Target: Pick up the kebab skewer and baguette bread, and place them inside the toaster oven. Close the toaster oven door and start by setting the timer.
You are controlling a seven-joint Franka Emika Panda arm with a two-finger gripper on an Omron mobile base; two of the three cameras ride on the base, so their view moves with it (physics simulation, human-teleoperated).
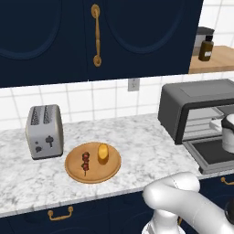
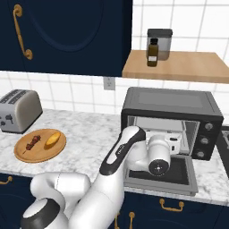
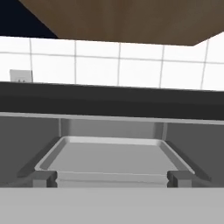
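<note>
The kebab skewer (image 1: pixel 85 162) (image 2: pixel 32 143) and the golden baguette bread (image 1: pixel 103 152) (image 2: pixel 53 139) lie side by side on a round wooden plate (image 1: pixel 112 171) (image 2: pixel 42 154) on the marble counter. The dark grey toaster oven (image 1: pixel 192 96) (image 2: pixel 172 100) stands to the right, and the toaster oven door (image 1: pixel 211 156) (image 2: pixel 179 176) is dropped flat open. My gripper (image 2: pixel 175 142) (image 3: pixel 112 178) hovers over that door at the oven's mouth, open and empty, far from the plate. Its fingertips (image 3: pixel 43 178) frame the metal tray (image 3: pixel 113 153) inside.
A silver two-slot toaster (image 1: pixel 44 131) (image 2: pixel 18 110) stands left of the plate. Above the oven a wooden shelf (image 2: pixel 179 67) carries a brown bottle (image 2: pixel 153 53) and a canister (image 2: pixel 160 42). Dark blue cabinets (image 1: pixel 91 36) hang overhead. Oven knobs (image 2: pixel 206 134) sit on its right face.
</note>
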